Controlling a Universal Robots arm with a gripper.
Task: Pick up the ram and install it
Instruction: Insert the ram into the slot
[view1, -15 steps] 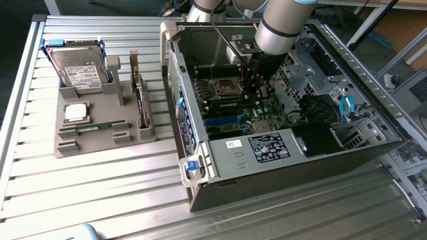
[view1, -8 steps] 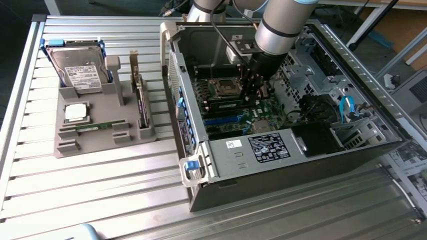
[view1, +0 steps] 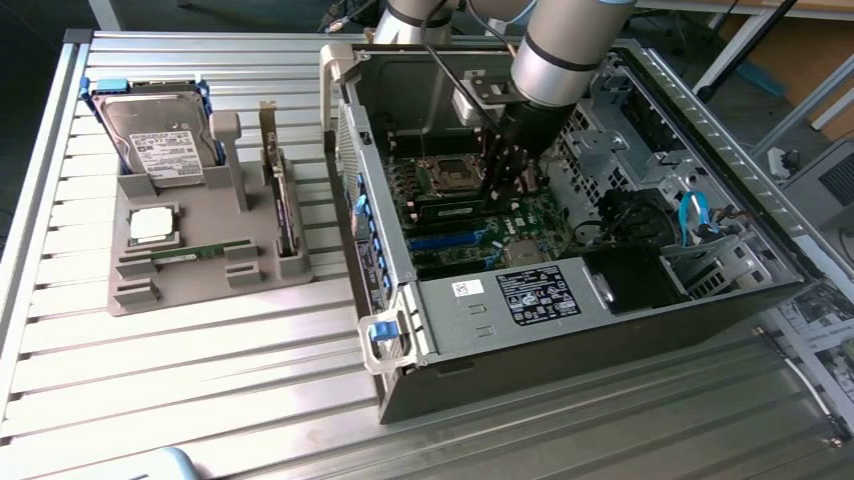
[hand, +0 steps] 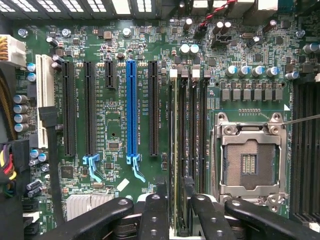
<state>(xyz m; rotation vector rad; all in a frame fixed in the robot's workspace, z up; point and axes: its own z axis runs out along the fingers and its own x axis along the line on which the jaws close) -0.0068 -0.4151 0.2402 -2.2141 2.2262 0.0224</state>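
- Claw (hand: 175, 196) open around the ram (hand: 175, 150), which stands edge-on over a memory slot beside the empty CPU socket (hand: 248, 162).
- Pick-up is done; seating looks unfinished, though the edge-on view leaves that unsure.
- Two memory sticks: the one at the claw, and the spare ram (view1: 200, 250) on the grey holder (view1: 187, 287).
- One processor chip (view1: 151, 224), one hard drive (view1: 160, 140), one expansion card (view1: 279, 200).

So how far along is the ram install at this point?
Done: the pick-up looks finished. The ram is inside the case, while a matching stick lies on the grey holder outside. In hand: the gripper is right at the ram, which stands edge-on in the memory slots beside the processor socket. Left: seating. Whether it is pressed home cannot be told.
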